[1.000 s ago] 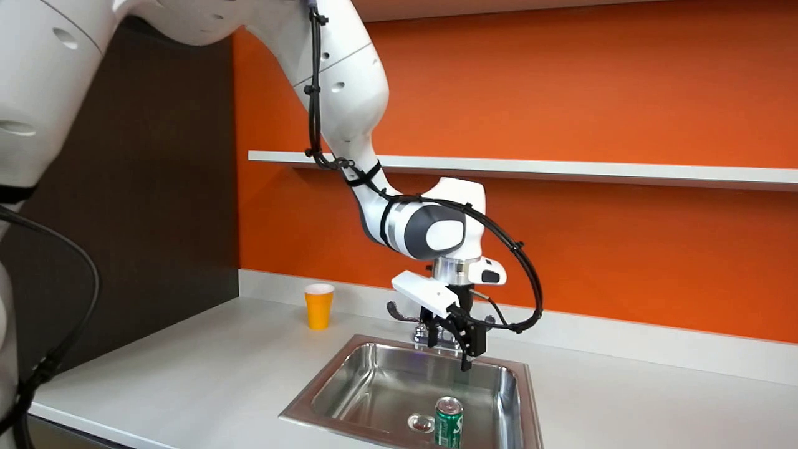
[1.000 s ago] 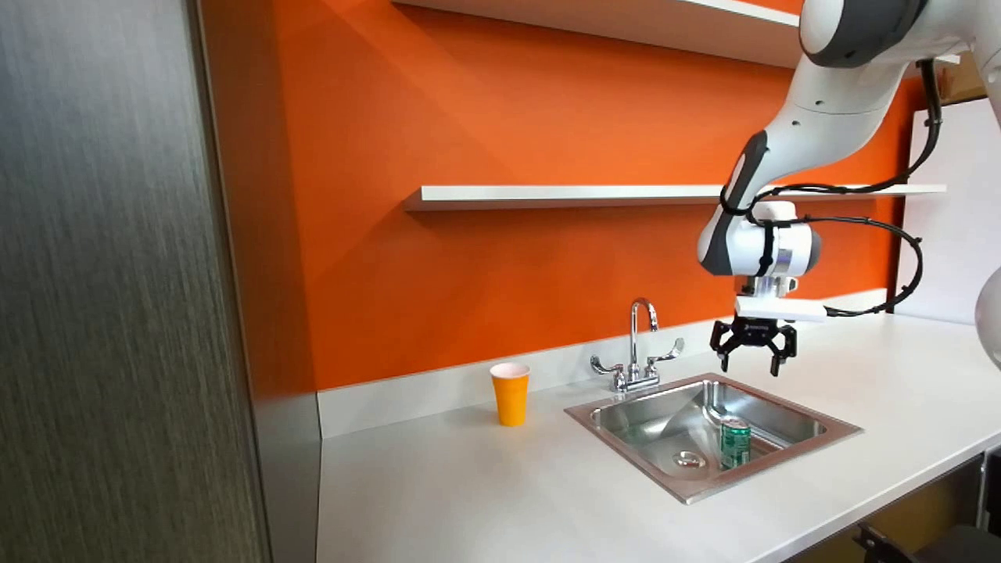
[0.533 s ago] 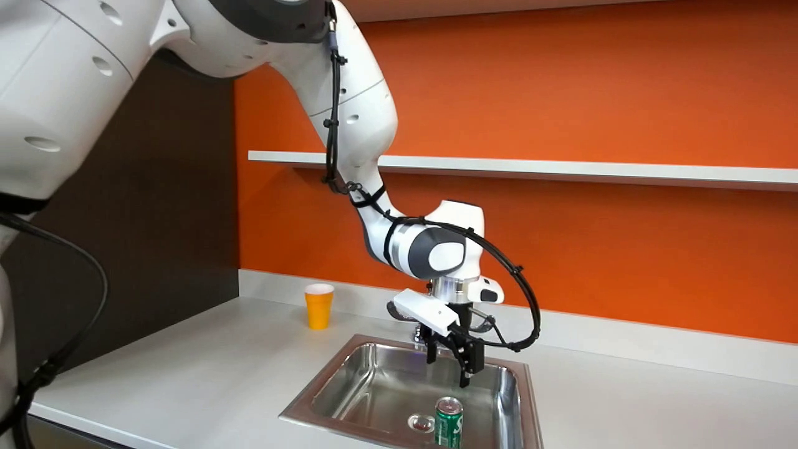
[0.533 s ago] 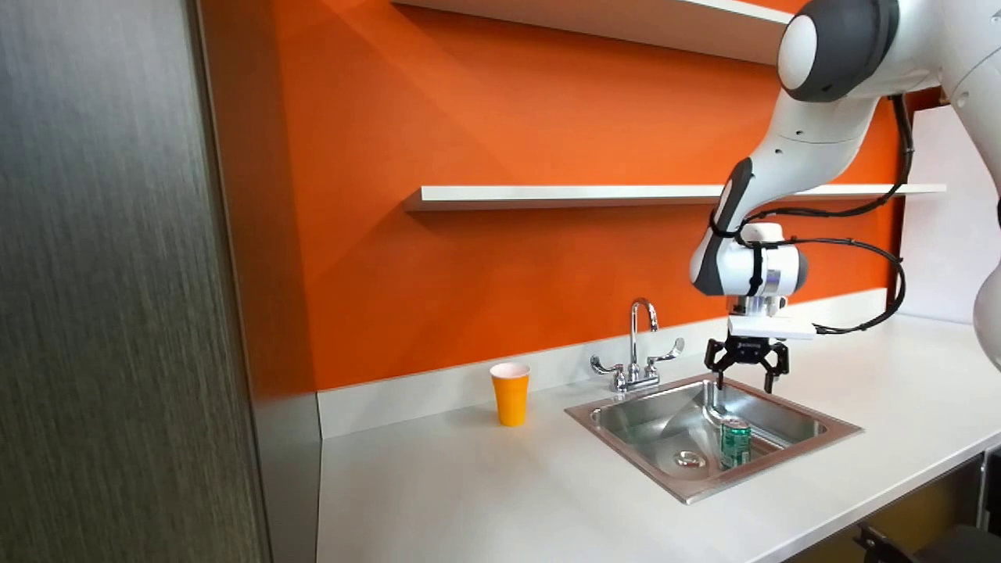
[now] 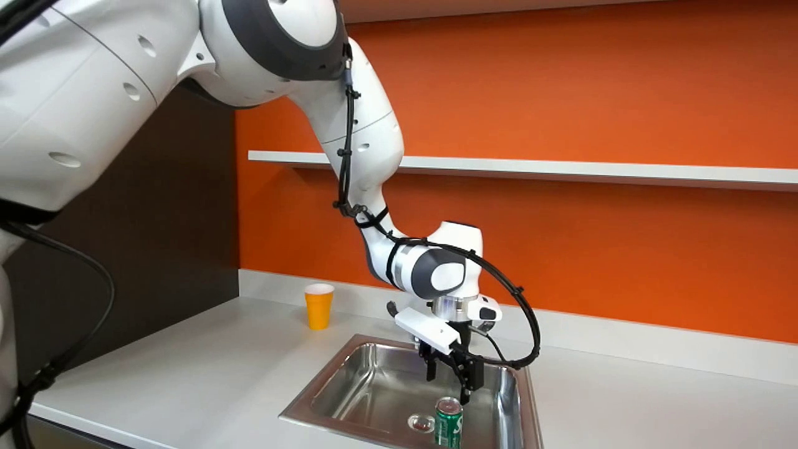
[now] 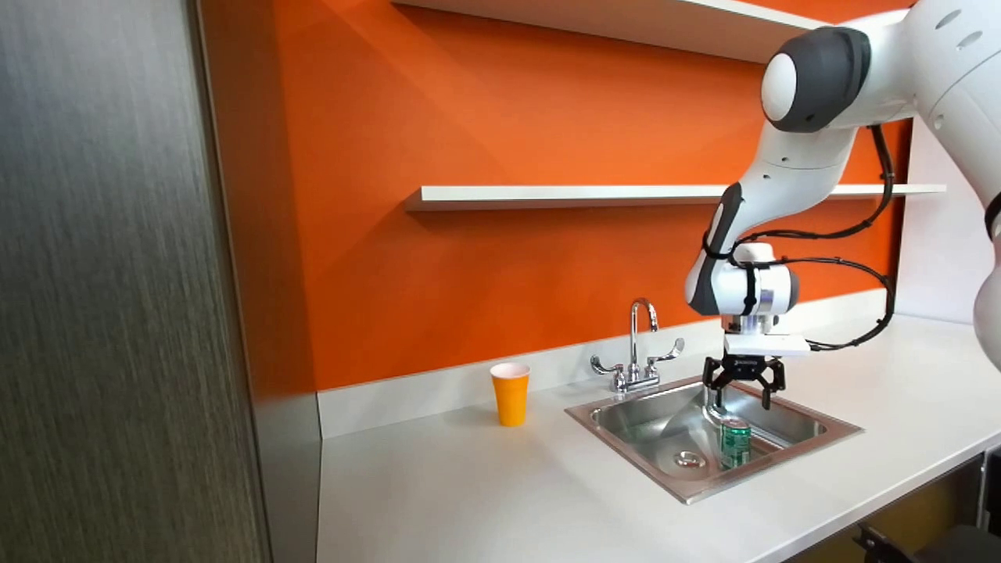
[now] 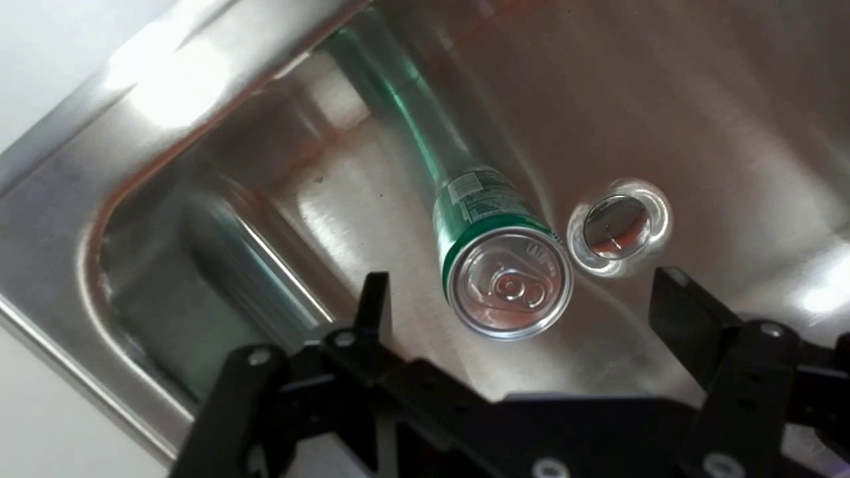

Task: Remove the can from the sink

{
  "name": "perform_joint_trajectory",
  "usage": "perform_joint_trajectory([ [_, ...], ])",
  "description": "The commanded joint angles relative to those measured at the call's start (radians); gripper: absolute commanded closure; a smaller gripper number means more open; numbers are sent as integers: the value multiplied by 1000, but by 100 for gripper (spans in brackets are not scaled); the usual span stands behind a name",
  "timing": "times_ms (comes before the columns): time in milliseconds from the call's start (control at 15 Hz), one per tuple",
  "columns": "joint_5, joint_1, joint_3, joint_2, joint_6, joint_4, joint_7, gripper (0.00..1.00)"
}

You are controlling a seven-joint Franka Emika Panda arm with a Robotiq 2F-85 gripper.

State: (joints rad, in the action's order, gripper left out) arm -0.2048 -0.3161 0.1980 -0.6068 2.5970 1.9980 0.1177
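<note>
The green can (image 5: 449, 423) with a silvery top stands upright in the stainless-steel sink (image 5: 312, 399), beside the drain. Both also show in an exterior view, the can (image 6: 735, 444) inside the sink rim (image 6: 629, 456). My gripper (image 5: 447, 388) points down, open and empty, above the basin, higher than the can and toward its wall side. It also shows open in an exterior view (image 6: 743, 405). In the wrist view the can (image 7: 508, 282) appears between the spread fingers of the gripper (image 7: 521, 277), nearer the left finger, touching neither. The can's top and green side are in plain view there.
An orange-yellow cup (image 6: 511, 395) stands on the white counter (image 6: 438, 500) left of the sink. The chrome faucet (image 6: 635, 352) rises behind the basin near the wall. A white shelf (image 6: 563, 195) runs along the orange wall. The drain (image 7: 619, 227) lies next to the can.
The arm and gripper have moved steadily down toward the sink, closer to the can's height, with the fingers staying open. The can, cup and sink have not moved.
</note>
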Motion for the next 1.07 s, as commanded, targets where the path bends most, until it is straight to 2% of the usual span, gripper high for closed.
perform_joint_trajectory([
  [0, 37, -10, -5, -35, 13, -35, -21, 0],
  [1000, 53, -3, -6, -144, 42, -103, -37, 0],
])
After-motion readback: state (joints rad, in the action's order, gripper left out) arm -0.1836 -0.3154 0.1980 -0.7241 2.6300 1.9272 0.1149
